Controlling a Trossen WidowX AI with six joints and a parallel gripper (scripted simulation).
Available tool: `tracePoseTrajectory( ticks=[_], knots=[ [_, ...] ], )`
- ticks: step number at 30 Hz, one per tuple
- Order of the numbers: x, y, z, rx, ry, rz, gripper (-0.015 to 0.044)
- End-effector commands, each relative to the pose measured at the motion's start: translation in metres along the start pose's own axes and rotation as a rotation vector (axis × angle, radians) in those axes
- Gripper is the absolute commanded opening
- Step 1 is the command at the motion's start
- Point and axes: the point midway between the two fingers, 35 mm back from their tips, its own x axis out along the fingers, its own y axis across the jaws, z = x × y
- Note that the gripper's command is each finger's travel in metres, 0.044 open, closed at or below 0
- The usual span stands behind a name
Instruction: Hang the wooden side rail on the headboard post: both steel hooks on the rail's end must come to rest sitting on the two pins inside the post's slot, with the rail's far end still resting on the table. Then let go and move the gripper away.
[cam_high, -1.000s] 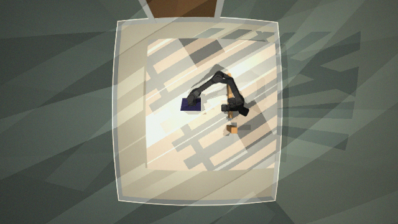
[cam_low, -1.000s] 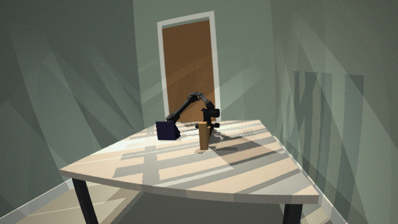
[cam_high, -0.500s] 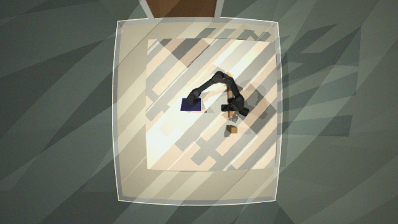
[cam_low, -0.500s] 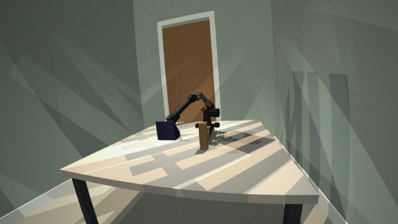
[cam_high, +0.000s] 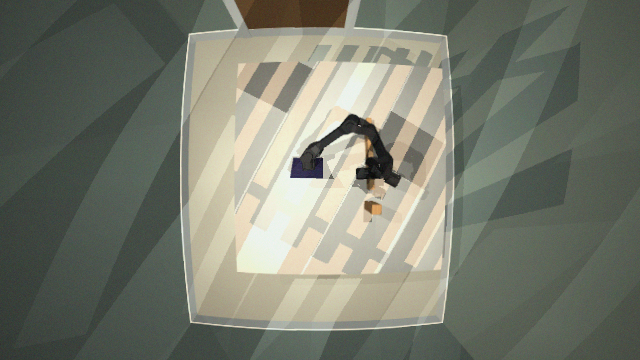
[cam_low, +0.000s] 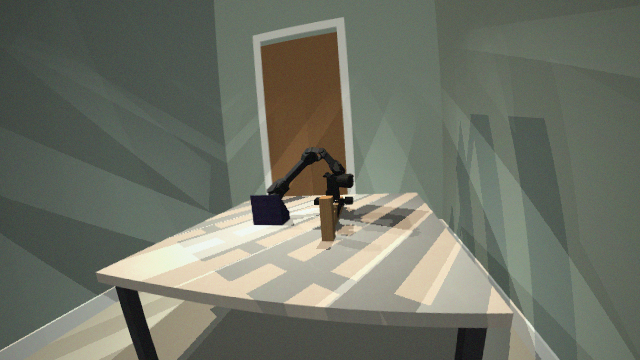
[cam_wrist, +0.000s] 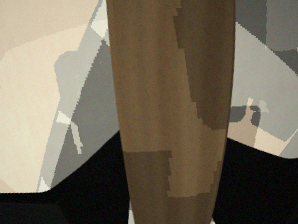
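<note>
The wooden side rail (cam_high: 369, 145) (cam_wrist: 170, 100) is a long brown bar. In the top view it runs up and down the picture, partly under the arm. My gripper (cam_high: 371, 173) (cam_low: 333, 201) (cam_wrist: 156, 132) is shut on the rail near its post-side end, with one black finger on each side. The headboard post (cam_high: 376, 208) (cam_low: 326, 217) stands upright on the table. In the top view a gap shows between the rail's near end and the post. The hooks, slot and pins cannot be made out. The exterior view shows the rail mostly hidden behind the post, so its height is unclear.
The arm's base stands on a dark blue block (cam_high: 300, 173) (cam_low: 269, 210) to the left of the rail. The arm arches from it over the rail. The table (cam_high: 260, 257) (cam_low: 400, 305) carries strong striped shadows.
</note>
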Motion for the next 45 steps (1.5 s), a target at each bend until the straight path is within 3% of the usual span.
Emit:
tracePoseTrajectory(
  ticks=[1,45],
  knots=[
    [-0.0035,-0.0013,-0.0013,-0.006,0.004,-0.006,0.0],
    [-0.0108,-0.0012,-0.0013,-0.006,0.004,-0.006,0.0]
  ],
)
